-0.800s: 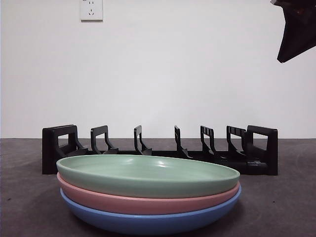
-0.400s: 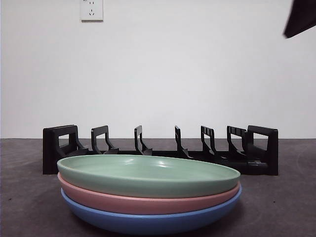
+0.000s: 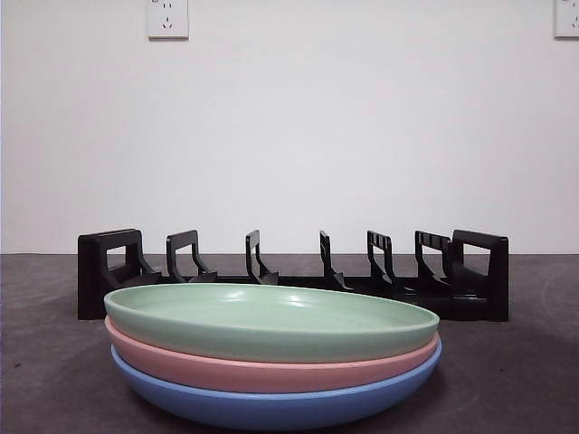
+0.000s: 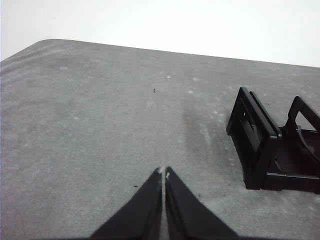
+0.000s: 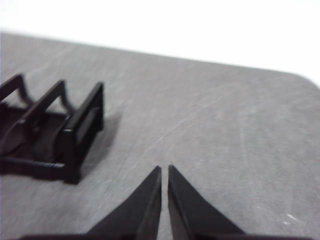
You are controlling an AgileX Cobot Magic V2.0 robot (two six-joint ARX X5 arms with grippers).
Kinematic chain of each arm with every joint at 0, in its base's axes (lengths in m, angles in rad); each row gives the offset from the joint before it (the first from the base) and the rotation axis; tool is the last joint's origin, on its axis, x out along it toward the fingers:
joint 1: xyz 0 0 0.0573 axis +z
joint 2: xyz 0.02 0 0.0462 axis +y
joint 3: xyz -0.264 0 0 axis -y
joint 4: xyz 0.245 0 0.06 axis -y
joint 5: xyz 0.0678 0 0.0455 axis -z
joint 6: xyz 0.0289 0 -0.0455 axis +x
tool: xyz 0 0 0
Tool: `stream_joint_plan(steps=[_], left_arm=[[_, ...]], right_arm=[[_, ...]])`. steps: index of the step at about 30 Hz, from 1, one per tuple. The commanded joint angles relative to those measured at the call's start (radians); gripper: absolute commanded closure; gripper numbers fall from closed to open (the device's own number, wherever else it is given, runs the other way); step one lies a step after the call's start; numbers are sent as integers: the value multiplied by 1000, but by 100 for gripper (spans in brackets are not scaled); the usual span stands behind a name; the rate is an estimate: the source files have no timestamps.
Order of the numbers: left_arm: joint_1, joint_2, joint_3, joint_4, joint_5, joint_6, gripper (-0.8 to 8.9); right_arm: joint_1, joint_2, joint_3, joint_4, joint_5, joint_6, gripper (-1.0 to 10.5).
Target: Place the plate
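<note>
Three plates sit stacked in front of the black rack [image 3: 289, 271], green plate [image 3: 271, 318] on pink plate [image 3: 271, 366] on blue plate [image 3: 271, 402], apart from both grippers. Left gripper [image 4: 163, 173] and right gripper [image 5: 164, 170] hover over bare table [image 4: 90, 125] beyond opposite rack ends, jaws pressed together, holding nothing

Left gripper [image 4: 163, 173] and right gripper [image 5: 164, 170] hover, jaws closed, empty.

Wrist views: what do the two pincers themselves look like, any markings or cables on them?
Left pincer: two plain matte black jaws, each tapering to a narrow point, with a small pale scuff at the tips. Right pincer: the same black tapered wedge shape, slightly blurred. No cables, labels or sleeves show in either view.
</note>
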Motion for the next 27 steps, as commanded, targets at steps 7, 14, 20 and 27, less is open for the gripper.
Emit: stream_joint_plan(steps=[7, 14, 20, 27], left_arm=[[2, -2, -19, -5, 2, -8, 806], [2, -2, -19, -4, 2, -8, 806], [2, -2, -19, -5, 2, -8, 806], [2, -2, -19, -5, 2, -8, 806]], right_arm=[[-31, -92, -34, -53, 27, 40, 926], [-30, -92, -34, -35, 26, 47, 926], [-30, -92, -34, -13, 26, 47, 926], [-30, -92, -34, -13, 26, 47, 926]])
